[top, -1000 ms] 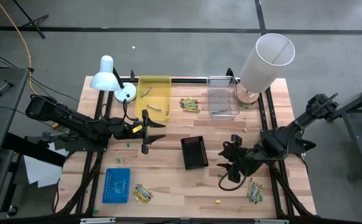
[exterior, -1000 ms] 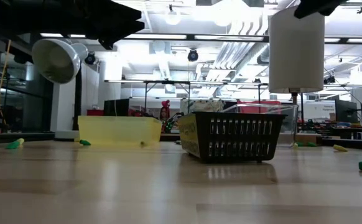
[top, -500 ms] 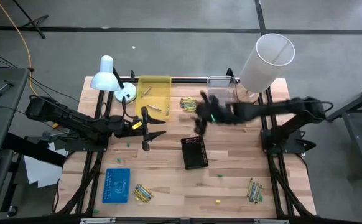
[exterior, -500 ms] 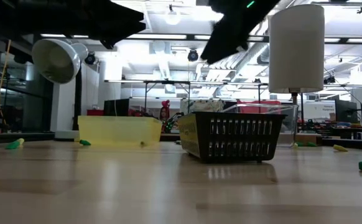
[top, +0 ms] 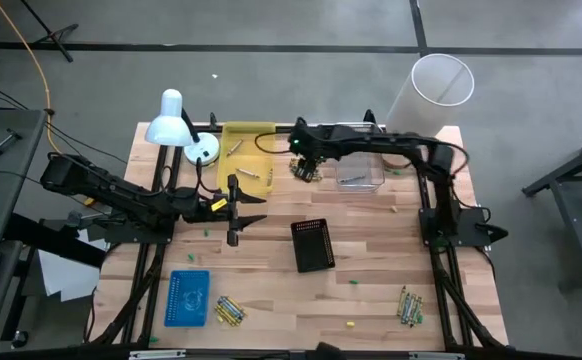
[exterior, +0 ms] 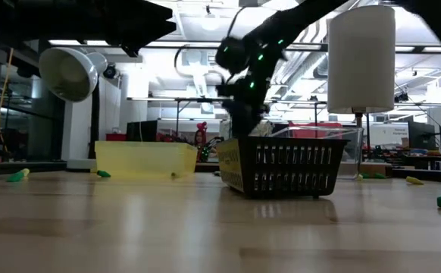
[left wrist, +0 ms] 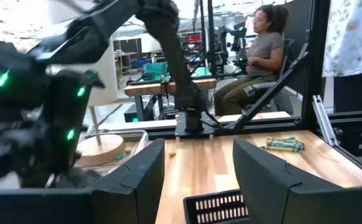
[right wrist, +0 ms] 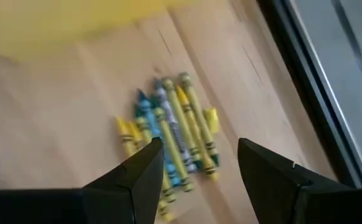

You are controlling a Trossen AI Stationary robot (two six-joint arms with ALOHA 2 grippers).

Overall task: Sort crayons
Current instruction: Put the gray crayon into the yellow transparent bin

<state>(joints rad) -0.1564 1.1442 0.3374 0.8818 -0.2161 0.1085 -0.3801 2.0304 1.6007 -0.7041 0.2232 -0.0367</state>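
A pile of yellow, green and blue crayons (right wrist: 168, 140) lies on the wood between the yellow tray (top: 248, 150) and the clear tray (top: 359, 160). My right gripper (right wrist: 196, 177) hovers open just above this pile (top: 307, 170), pointing steeply down, touching nothing. Other crayon piles lie beside the blue tray (top: 229, 311) and at the near right (top: 409, 305). A few crayons lie in the yellow tray (top: 251, 178) and one in the clear tray (top: 351, 180). My left gripper (top: 236, 210) waits open and level over the table's left half.
A black basket (top: 312, 245) stands mid-table, a blue tray (top: 188, 297) near left. A white desk lamp (top: 176, 120) and a tall white cylinder (top: 426, 95) stand at the far edge. Loose green and yellow specks dot the wood. A seated person (left wrist: 262, 50) shows beyond the table.
My right gripper has swept fast from the near right of the table, past the black basket, to the far side above the crayon pile between the trays. It has tipped further downward and stayed open.
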